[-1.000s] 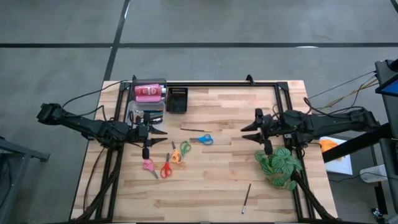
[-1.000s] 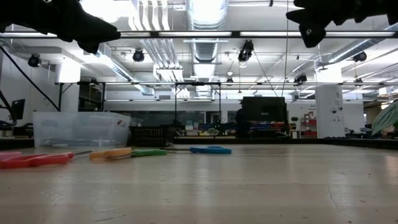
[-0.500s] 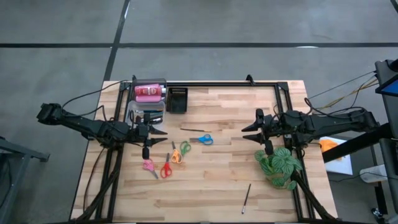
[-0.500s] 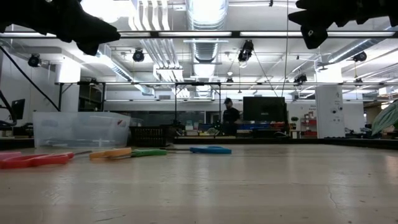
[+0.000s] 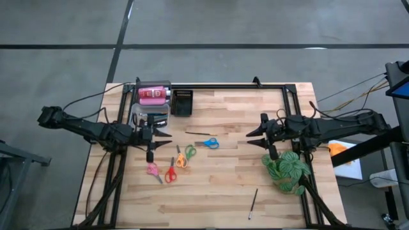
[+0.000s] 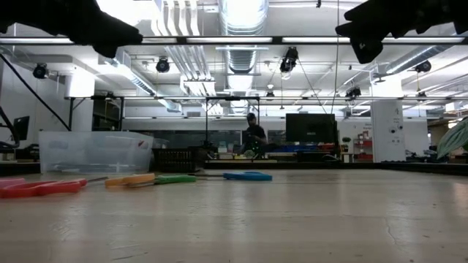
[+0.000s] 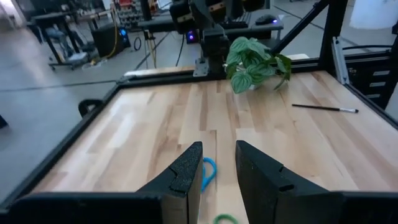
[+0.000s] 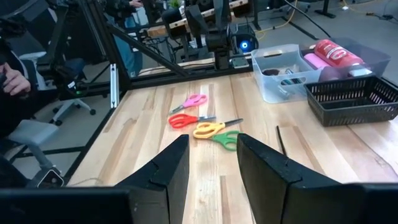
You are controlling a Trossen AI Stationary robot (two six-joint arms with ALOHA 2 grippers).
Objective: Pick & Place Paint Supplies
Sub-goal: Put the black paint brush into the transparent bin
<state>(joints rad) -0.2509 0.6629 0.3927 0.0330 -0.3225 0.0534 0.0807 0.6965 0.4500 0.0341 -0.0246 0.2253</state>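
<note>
While scissors (image 5: 183, 158) lie (loose), claws hover.

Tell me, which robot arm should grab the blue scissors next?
Probably the left. The left gripper hovers open nearer the blue scissors, which show just past its fingers. The right gripper, also open, hovers farther away near the plant.

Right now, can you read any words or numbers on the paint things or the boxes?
No text can be read anywhere.
pink bottle: its label is too small and blurred to read.
red tube: pale marks show, not legible.
clear tub, black basket, scissors: no writing shows.
</note>
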